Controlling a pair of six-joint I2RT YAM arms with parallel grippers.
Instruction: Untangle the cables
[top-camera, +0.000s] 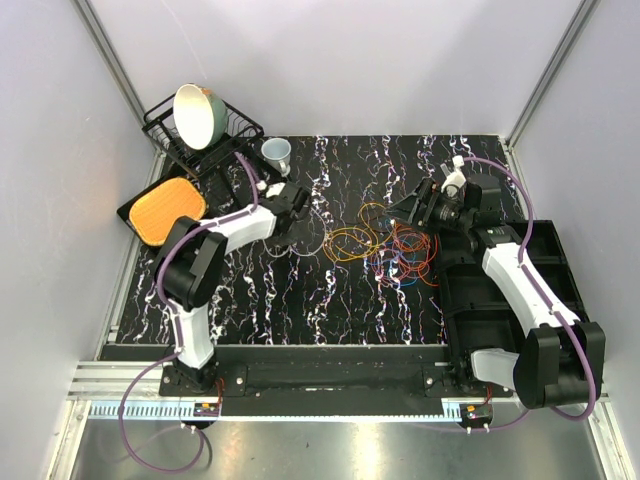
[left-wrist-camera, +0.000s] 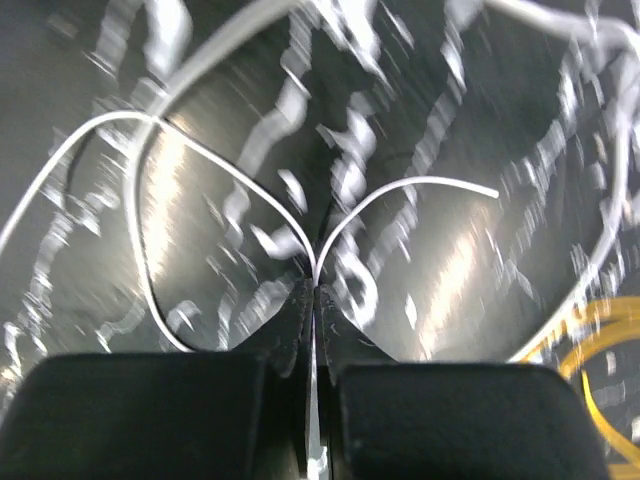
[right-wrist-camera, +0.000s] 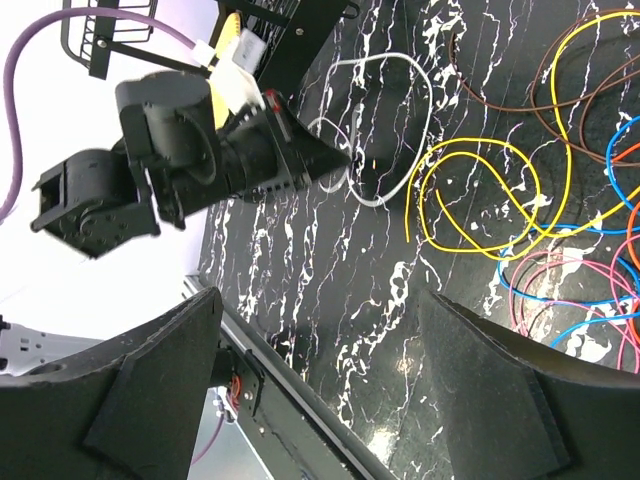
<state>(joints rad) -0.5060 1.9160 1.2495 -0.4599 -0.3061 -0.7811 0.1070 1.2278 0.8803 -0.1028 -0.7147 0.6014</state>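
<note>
The cables lie in a loose tangle (top-camera: 390, 250) on the black marbled table, right of centre. In the right wrist view they show as yellow loops (right-wrist-camera: 480, 190) with blue, pink and brown wires beside them. A thin white cable (left-wrist-camera: 230, 170) curls apart from the pile at the left. My left gripper (left-wrist-camera: 315, 285) is shut on this white cable, which fans out to both sides from the fingertips. The same gripper (top-camera: 300, 215) sits left of the tangle. My right gripper (top-camera: 415, 205) hovers behind the pile, its fingers (right-wrist-camera: 190, 340) wide open with nothing between them.
A black dish rack (top-camera: 220, 135) holding a large bowl (top-camera: 198, 112) stands at the back left. A pale cup (top-camera: 277, 152) is next to it, and an orange board on a black tray (top-camera: 165, 210) lies at the left edge. A black bin (top-camera: 500, 290) sits at the right.
</note>
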